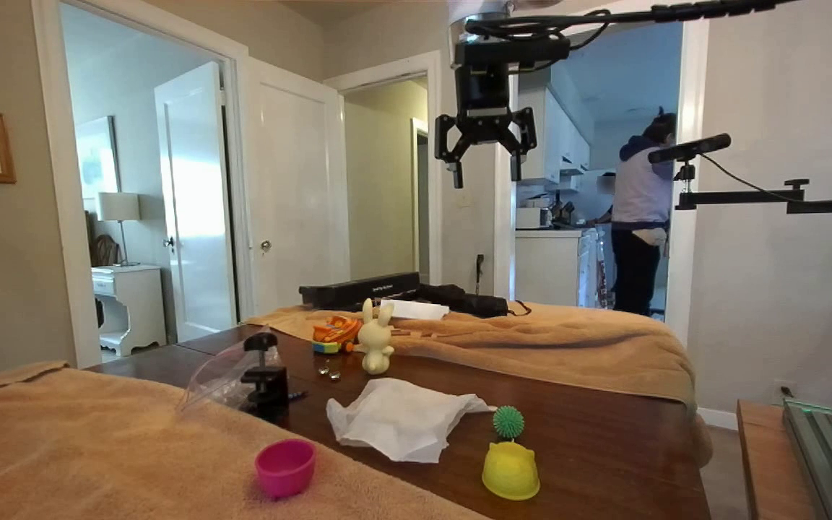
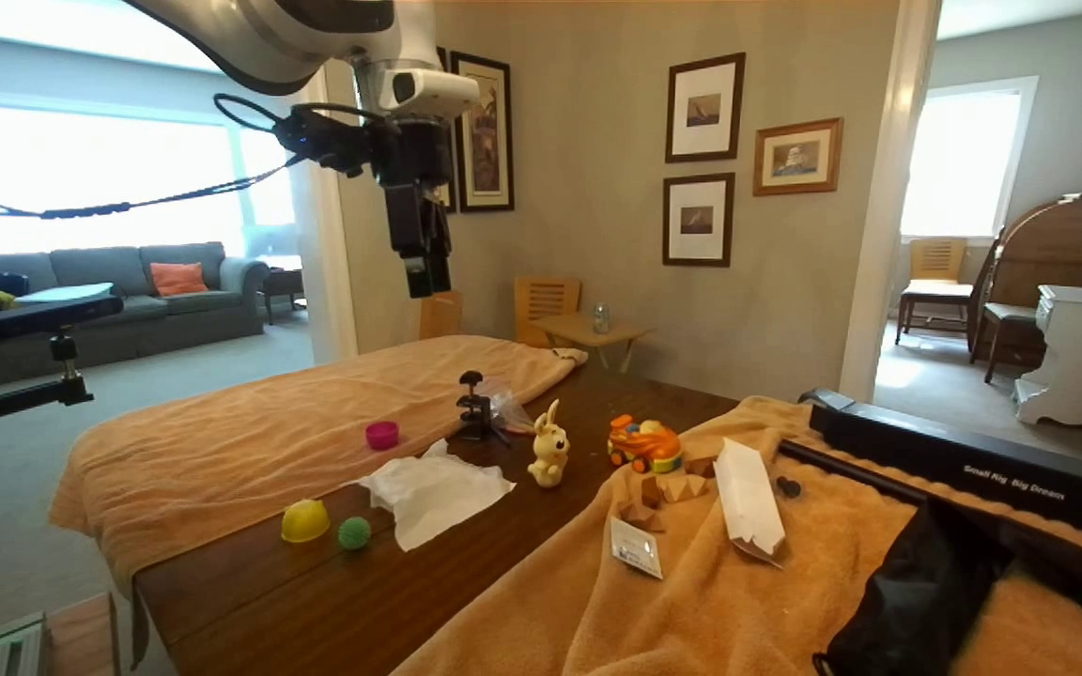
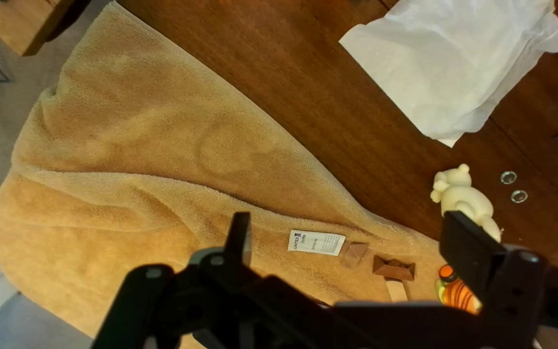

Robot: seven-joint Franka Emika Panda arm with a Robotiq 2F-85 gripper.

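Observation:
My gripper (image 1: 487, 175) hangs high above the table in both exterior views, its fingers pointing down and spread wide. Nothing is between them. In the wrist view the towel lies far below the jaws, with a small white printed packet (image 3: 316, 242) and brown folded pieces (image 3: 394, 268) on it. A cream rabbit toy (image 3: 468, 194) is partly covered by one finger there; in an exterior view the rabbit (image 2: 549, 449) stands upright on the dark table. Beside it is an orange toy vehicle (image 2: 644, 443). A crumpled white sheet (image 1: 401, 419) lies nearer the table's middle.
A pink cup (image 1: 284, 468) sits on the orange towel (image 1: 134, 448). A yellow cup (image 1: 510, 471) and spiky green ball (image 1: 508, 422) are on the wood. A black clamp (image 2: 473, 408) stands near a clear bag. A white box (image 2: 749, 498) and long black box (image 2: 982, 469) lie opposite.

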